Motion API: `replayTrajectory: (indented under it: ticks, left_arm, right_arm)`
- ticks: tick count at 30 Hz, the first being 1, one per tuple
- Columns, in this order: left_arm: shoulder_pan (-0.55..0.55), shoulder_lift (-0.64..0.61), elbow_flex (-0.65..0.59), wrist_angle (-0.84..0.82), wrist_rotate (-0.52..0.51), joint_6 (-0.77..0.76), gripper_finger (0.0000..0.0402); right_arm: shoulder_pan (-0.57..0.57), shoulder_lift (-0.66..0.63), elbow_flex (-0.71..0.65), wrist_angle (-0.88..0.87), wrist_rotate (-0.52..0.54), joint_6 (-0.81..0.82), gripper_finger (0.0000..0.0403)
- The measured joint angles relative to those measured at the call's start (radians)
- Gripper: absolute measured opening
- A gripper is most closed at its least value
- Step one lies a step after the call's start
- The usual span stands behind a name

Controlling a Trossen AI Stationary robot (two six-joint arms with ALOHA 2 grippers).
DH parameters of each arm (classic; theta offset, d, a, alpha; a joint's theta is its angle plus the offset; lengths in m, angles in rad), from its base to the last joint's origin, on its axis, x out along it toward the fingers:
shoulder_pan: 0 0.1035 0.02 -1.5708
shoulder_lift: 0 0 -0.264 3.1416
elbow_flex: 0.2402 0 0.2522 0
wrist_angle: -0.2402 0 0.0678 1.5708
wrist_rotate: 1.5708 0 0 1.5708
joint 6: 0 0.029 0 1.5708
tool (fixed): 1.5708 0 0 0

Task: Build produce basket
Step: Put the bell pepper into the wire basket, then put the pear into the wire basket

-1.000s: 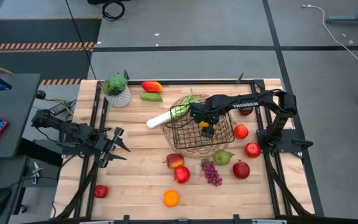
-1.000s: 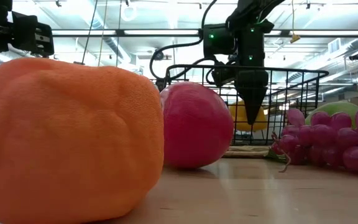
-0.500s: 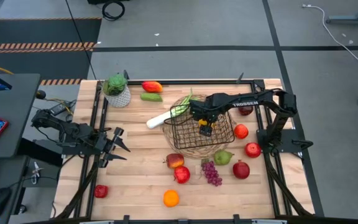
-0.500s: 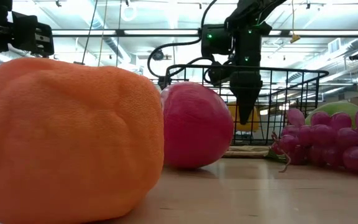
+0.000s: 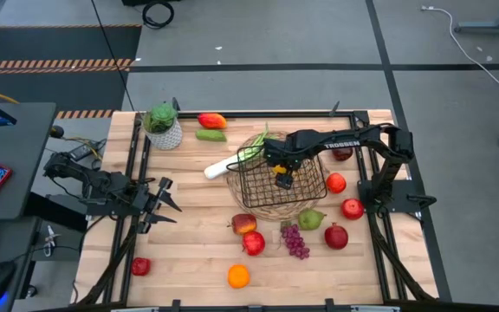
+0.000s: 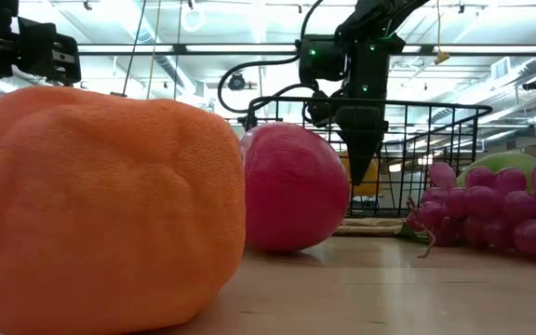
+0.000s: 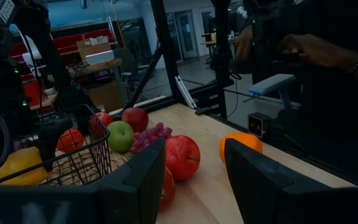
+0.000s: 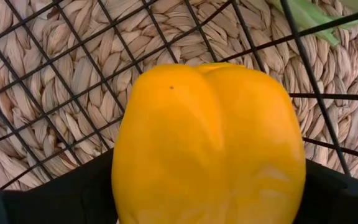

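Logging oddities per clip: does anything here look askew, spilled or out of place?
One thing: the leek lies slanted across the wicker mat, white end sticking out over the table. The right gripper holds a yellow pepper inside the basket; other produce lies loose, nothing damaged.

I see a glossy yellow toy bell pepper over the black wire-grid basket and tan woven wicker mat.

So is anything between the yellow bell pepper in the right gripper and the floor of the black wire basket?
Nothing visible. The right gripper holds the yellow bell pepper inside the black wire-grid basket, and only bare mesh and the wicker mat show beneath it.
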Motion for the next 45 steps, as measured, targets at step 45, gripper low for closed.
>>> replayTrajectory:
  ticks: [45]
  left_arm:
    - [0.0, 0.0, 0.0, 0.0, 0.0, 0.0, 0.0172]
  right_arm:
    - [0.039, 0.0, 0.323, -0.24, 0.043, 0.022, 0.0396]
